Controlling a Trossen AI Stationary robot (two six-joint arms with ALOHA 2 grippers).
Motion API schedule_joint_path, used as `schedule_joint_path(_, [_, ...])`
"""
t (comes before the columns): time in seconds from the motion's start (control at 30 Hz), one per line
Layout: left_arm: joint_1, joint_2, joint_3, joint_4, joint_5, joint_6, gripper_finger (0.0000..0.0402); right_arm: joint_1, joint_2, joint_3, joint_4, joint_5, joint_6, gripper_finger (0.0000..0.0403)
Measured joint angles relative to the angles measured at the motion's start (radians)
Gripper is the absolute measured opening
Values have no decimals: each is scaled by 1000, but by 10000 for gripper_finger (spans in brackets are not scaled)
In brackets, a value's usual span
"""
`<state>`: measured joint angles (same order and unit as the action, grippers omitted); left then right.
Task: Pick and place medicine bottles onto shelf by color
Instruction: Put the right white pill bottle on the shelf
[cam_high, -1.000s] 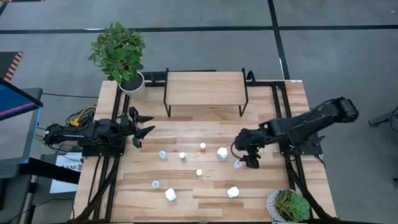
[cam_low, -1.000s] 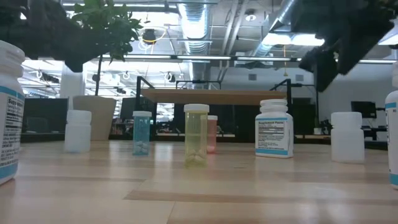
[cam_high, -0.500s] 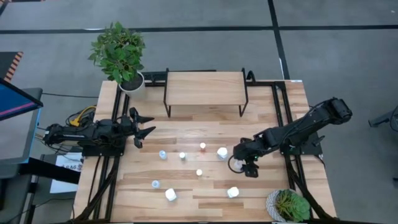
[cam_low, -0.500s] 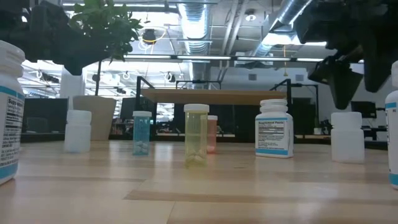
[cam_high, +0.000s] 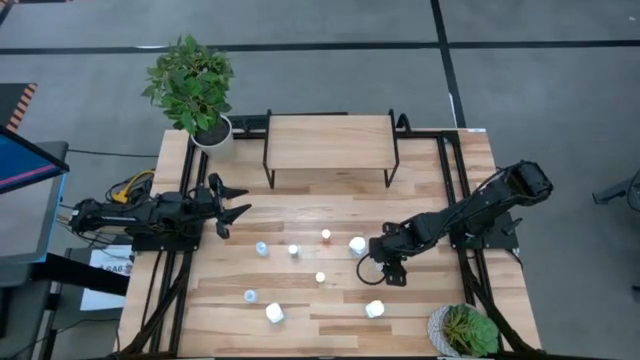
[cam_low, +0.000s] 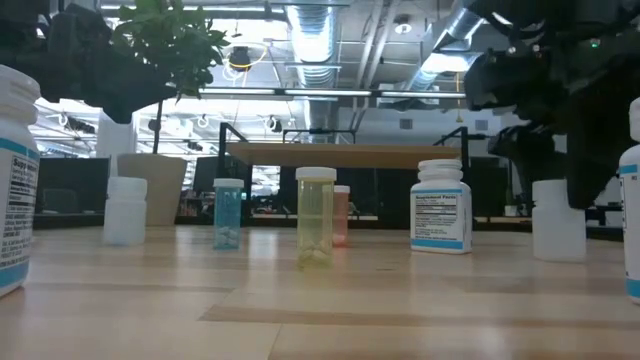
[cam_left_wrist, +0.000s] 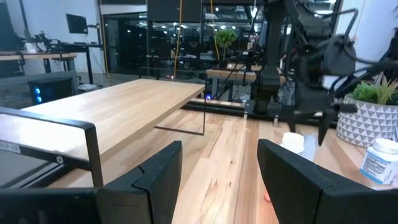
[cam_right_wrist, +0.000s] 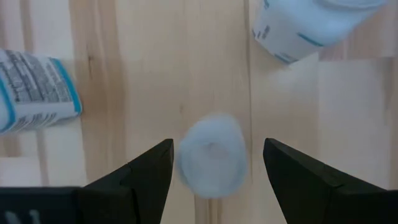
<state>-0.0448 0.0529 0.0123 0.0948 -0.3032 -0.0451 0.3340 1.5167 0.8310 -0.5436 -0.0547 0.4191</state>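
At the tabletop's left edge the left claw waits with its fingers spread wide and nothing between them, pointing across toward the middle, well apart from any bottle. Farther along, the shelf stands at the back of the tabletop with its wooden top bare, so no bottle has been sorted onto it yet. In front of it the medicine bottles are scattered upright across the planks, some with bluish caps, one red with a white cap, others white. To the right of that scatter, the right claw hangs over a small bottle with a pale blue cap; its wrist view looks straight down on that cap, which sits between the two wide-spread fingers without touching either. This looks like the approach to a first pick. The next move calls for lowering the claw around the bottle, keeping it centred, then closing before lifting toward the shelf.
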Motion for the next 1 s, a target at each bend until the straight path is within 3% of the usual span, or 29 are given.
schedule_joint_path(0.33, [0, 1, 0, 1, 0, 0, 199, 0, 26, 42, -6, 0, 0, 257])
schedule_joint_path(0.77, [0, 1, 0, -2, 0, 0, 199, -2, 24, 63, -72, 0, -1, 134])
schedule_joint_path(1.0, [0, 1, 0, -3, 0, 0, 199, -30, 27, 227, -323, 1, -113, 128])
